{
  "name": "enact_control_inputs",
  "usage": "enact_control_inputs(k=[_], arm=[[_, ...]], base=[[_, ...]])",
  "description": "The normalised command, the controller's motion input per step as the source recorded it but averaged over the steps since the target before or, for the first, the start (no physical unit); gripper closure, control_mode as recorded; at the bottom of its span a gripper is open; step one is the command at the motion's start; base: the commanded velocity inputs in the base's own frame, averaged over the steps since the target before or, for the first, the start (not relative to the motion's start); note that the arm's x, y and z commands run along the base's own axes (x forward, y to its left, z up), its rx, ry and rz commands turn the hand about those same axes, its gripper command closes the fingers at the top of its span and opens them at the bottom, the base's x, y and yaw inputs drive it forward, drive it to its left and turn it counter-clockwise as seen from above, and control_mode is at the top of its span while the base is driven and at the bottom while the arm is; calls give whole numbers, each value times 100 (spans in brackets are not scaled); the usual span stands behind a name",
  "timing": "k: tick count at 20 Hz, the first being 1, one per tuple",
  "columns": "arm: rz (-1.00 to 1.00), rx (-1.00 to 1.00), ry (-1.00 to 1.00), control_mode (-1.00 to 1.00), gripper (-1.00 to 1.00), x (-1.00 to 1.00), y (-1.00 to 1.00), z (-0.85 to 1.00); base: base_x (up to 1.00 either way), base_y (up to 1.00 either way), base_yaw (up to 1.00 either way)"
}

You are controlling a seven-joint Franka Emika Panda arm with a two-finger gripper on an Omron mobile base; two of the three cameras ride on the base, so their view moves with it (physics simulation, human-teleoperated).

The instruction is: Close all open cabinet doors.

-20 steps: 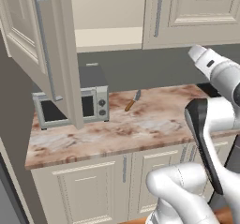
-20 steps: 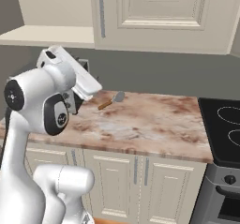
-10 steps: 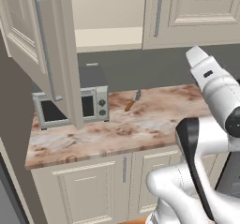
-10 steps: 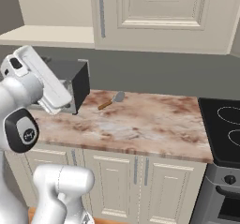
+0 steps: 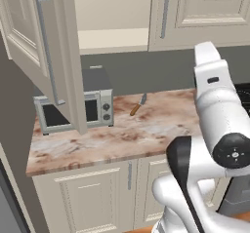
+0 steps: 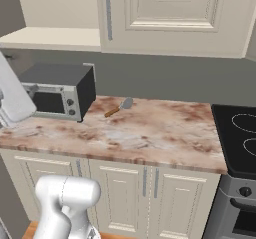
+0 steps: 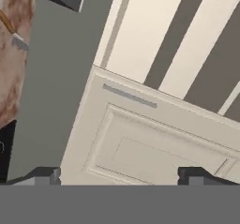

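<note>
Left base view shows the open cabinet door (image 5: pixel 36 47) swung out at upper left above the microwave (image 5: pixel 73 110), leaving its shelf (image 5: pixel 112 39) exposed; the gripper (image 7: pixel 119 176), jaws wide apart and empty, faces a closed door (image 7: pixel 154 143), the arm still swinging round

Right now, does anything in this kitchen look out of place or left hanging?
Yes. The wall cabinet door above the toaster oven hangs wide open, showing a bare shelf, while the neighbouring door is shut. A knife lies loose on the counter.
</note>
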Motion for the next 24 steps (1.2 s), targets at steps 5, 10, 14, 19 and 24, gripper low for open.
enact_control_inputs(k=[5,10,14,19,24], arm=[[0,30,-29,-100,-100,-47,26,-14],[2,33,-30,-100,-100,-9,25,-23],[6,32,-27,-100,-100,0,28,-16],[12,28,-20,-100,-100,-17,17,-9],[19,17,-12,-100,-100,-43,9,-11]], base=[[0,0,0],[0,0,0],[0,0,0],[0,0,0],[0,0,0]])
